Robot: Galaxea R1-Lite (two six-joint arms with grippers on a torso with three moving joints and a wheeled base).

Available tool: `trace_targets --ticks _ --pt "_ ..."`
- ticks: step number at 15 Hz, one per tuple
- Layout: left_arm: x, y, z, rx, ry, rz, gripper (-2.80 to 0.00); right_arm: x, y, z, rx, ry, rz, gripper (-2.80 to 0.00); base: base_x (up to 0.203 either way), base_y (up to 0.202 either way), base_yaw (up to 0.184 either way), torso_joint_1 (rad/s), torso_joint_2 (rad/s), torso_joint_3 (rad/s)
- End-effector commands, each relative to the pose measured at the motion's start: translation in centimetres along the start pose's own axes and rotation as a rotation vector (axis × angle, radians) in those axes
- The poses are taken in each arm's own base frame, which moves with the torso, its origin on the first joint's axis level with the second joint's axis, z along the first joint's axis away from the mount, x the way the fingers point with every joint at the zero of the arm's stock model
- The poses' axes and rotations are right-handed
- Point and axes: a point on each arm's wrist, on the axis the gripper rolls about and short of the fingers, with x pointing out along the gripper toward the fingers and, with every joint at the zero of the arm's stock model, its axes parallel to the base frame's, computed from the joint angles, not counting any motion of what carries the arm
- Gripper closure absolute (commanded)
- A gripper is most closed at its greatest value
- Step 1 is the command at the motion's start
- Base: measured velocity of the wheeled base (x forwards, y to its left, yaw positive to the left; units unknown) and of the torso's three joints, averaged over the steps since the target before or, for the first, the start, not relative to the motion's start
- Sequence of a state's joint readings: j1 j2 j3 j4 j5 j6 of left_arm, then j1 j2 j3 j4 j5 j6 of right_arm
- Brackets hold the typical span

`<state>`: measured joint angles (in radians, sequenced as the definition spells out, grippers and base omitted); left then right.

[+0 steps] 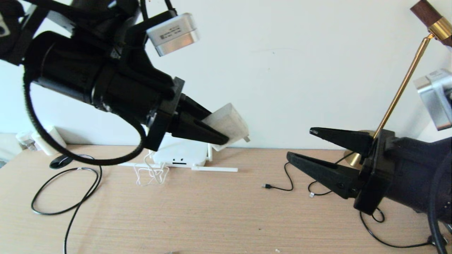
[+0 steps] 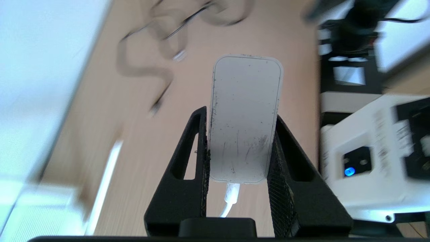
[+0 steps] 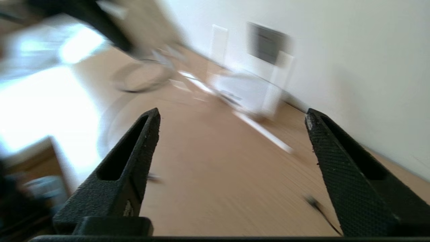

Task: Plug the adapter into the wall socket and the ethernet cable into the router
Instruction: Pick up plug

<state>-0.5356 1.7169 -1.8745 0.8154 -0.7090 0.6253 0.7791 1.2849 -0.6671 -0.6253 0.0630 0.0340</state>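
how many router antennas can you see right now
4 on the router: one flat on the table to its right, one flat to its left, one upright at each side. The left tool may hide more.

Router (image 1: pixel 183 153) sits on table (image 1: pixel 226 211) against wall (image 1: pixel 300 70).

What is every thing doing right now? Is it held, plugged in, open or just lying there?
adapter: held up in the air, not plugged in.
left gripper: shut on the adapter.
right gripper: open, holding nothing, above the table.
router: lying on the table by the wall, two antennas flat, two upright.
thin white cord: hanging down, bunched on the table.
thin black cable: lying loose, plug free.
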Motion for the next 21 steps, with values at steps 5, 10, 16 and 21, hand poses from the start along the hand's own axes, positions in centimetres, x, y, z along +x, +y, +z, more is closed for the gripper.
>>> trace_targets --ticks 5,10,16,21 --pt "-7.8 2.1 -8.2 -0.298 0.136 0.294 0.0 -3.2 -1.5 -4.5 -0.021 0.119 -0.49 -2.8 0.0 0.0 0.0 0.0 0.0 0.0" --pt "-7.0 1.4 -16.1 -0.461 0.312 0.429 0.0 -8.8 -4.5 -5.9 -0.004 0.102 -0.786 -2.8 0.0 0.0 0.0 0.0 0.0 0.0" --pt "-1.4 2.8 -24.6 -0.627 0.366 0.626 0.0 -19.4 -1.6 -9.5 0.004 0.064 -1.228 -2.8 0.0 0.0 0.0 0.0 0.0 0.0" --pt "0.6 2.7 -27.3 -0.685 0.486 0.726 0.0 -20.8 0.9 -16.7 0.064 0.28 -0.907 -2.8 0.0 0.0 0.0 0.0 0.0 0.0"
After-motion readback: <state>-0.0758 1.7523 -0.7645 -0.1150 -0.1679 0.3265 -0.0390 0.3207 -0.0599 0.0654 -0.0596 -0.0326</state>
